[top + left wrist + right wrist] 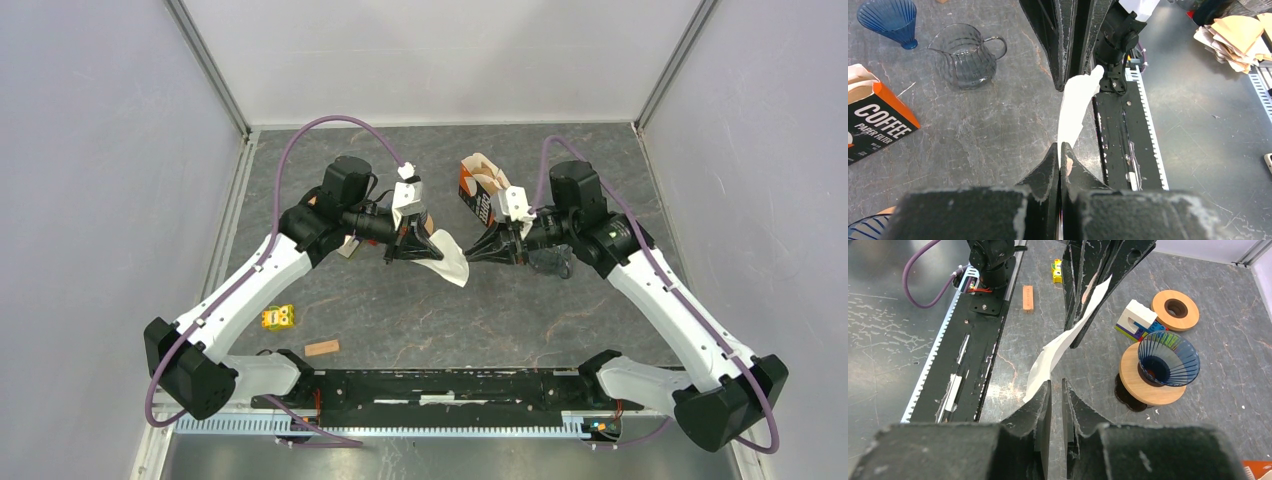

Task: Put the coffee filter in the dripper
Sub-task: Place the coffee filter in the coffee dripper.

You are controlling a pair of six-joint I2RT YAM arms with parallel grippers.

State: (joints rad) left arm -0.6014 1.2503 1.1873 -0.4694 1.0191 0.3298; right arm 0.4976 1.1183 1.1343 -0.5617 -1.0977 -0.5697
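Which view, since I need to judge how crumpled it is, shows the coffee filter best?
Right wrist: the coffee filter shows most of its white surface, pinched in the left gripper. Top external shows it small, from above; left wrist shows it almost edge-on.

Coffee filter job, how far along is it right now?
Done: a white coffee filter is lifted off the table. In hand: the left gripper pinches one end, the right gripper stands slightly open at the other. Left: the blue dripper on its wooden stand is empty; the filter has yet to go in.
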